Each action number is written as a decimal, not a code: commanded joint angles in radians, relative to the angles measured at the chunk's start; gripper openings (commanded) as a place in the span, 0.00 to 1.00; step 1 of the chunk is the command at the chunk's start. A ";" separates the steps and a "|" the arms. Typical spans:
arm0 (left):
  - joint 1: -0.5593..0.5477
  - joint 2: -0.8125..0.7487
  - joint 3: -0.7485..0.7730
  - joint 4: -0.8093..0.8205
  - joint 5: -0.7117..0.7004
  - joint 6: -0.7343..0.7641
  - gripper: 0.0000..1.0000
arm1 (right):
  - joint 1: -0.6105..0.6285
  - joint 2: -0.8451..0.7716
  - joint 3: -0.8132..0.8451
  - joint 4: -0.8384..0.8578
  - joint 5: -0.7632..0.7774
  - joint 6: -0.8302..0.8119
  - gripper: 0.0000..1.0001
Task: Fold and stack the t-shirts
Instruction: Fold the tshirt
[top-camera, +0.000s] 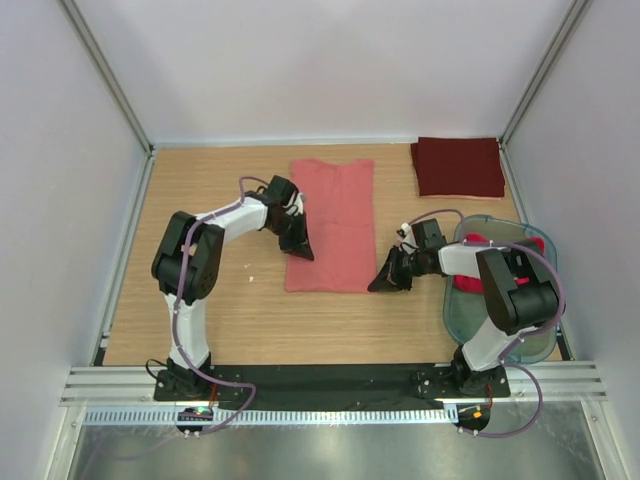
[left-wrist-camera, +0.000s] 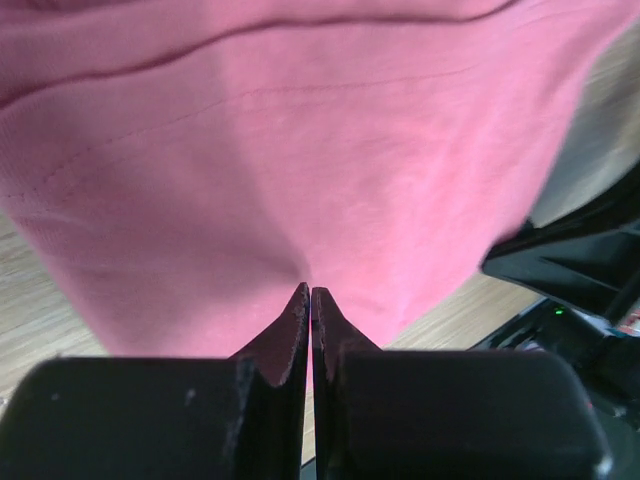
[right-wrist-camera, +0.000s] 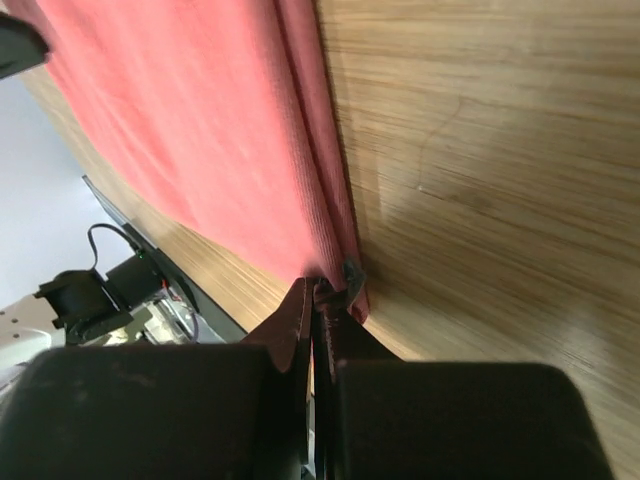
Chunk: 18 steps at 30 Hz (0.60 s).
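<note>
— Where do we find the salmon-pink t-shirt (top-camera: 335, 215)?
— In the middle of the wooden surface (top-camera: 210, 310), with pale walls (top-camera: 60, 150) on three sides.
— How do we see the arms?
— The left arm (top-camera: 190, 260) bends in from the left and the right arm (top-camera: 505, 285) reaches across low. The left jaws are shut and empty over the shirt, inside its left edge; the right jaws pinch its near right corner.
— And its lie?
— We see a long strip running from near to far.
</note>
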 joint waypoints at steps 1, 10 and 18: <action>0.006 0.028 -0.056 0.015 -0.026 0.032 0.02 | -0.004 0.033 -0.017 -0.080 0.085 -0.100 0.01; 0.001 -0.139 -0.147 -0.027 -0.158 0.105 0.25 | -0.012 -0.105 0.084 -0.325 0.173 -0.171 0.09; 0.002 -0.368 -0.250 -0.097 -0.164 0.083 0.52 | -0.012 -0.189 0.178 -0.507 0.248 -0.246 0.45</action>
